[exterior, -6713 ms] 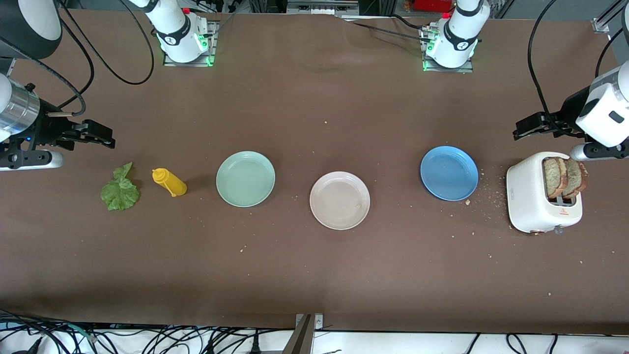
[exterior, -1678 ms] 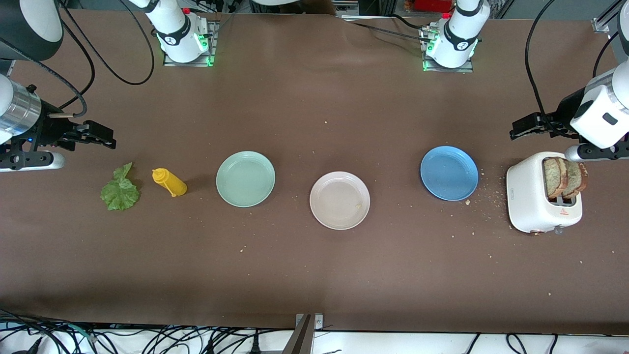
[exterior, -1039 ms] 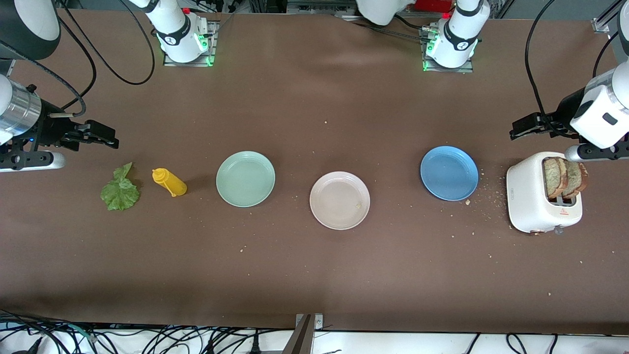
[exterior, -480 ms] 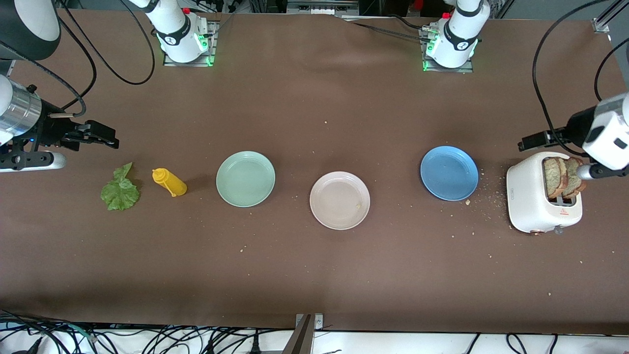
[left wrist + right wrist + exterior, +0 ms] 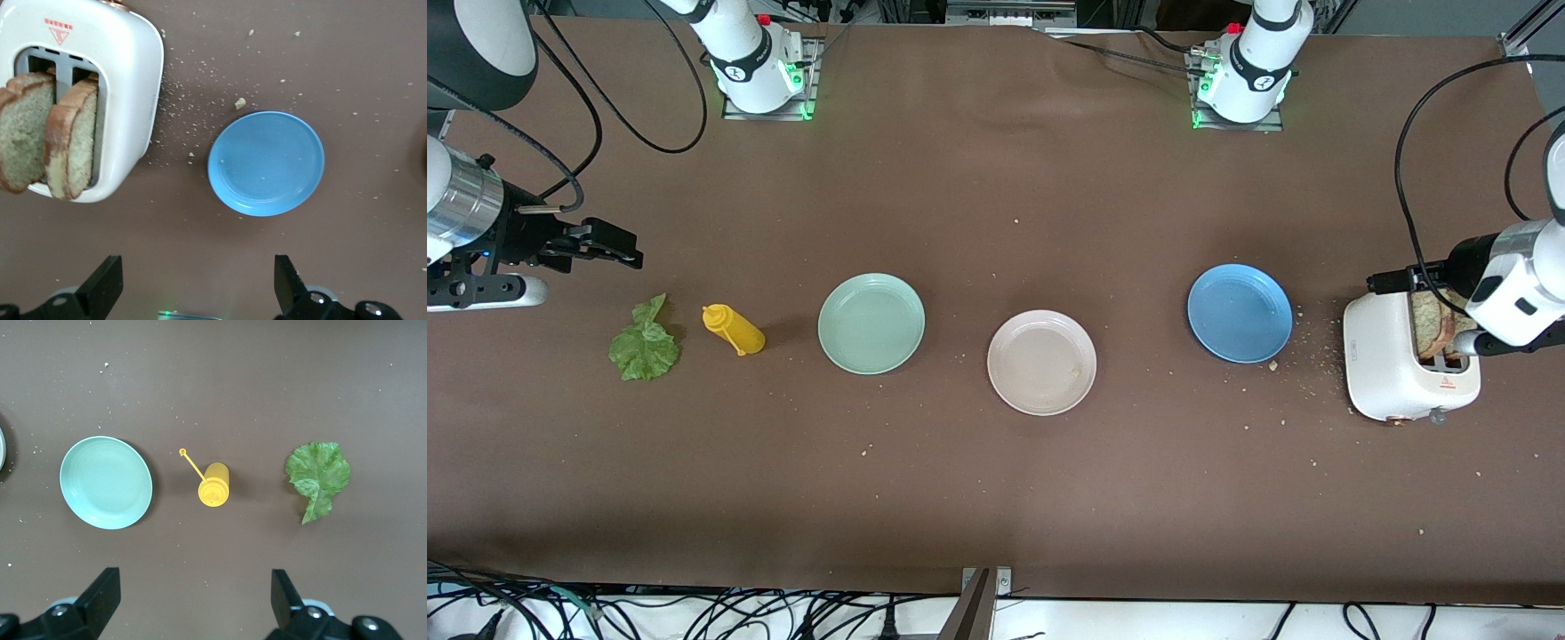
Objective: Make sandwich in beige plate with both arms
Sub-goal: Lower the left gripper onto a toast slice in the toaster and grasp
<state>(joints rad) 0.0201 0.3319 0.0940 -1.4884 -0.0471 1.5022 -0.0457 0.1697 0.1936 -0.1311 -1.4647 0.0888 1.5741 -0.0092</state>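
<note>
1. Currently, your right gripper (image 5: pixel 609 249) hangs spread and empty above the lettuce (image 5: pixel 644 342).
2. Your beige plate (image 5: pixel 1041 362) sits bare mid-table; nothing assembled yet.
3. Your left gripper (image 5: pixel 1392 282), parted and empty, hovers over the toaster (image 5: pixel 1387 356) holding both bread slices (image 5: pixel 47 140).

No legible text is found. A red warning triangle with unreadable red print beneath it is borne by the white toaster (image 5: pixel 127 80).
</note>
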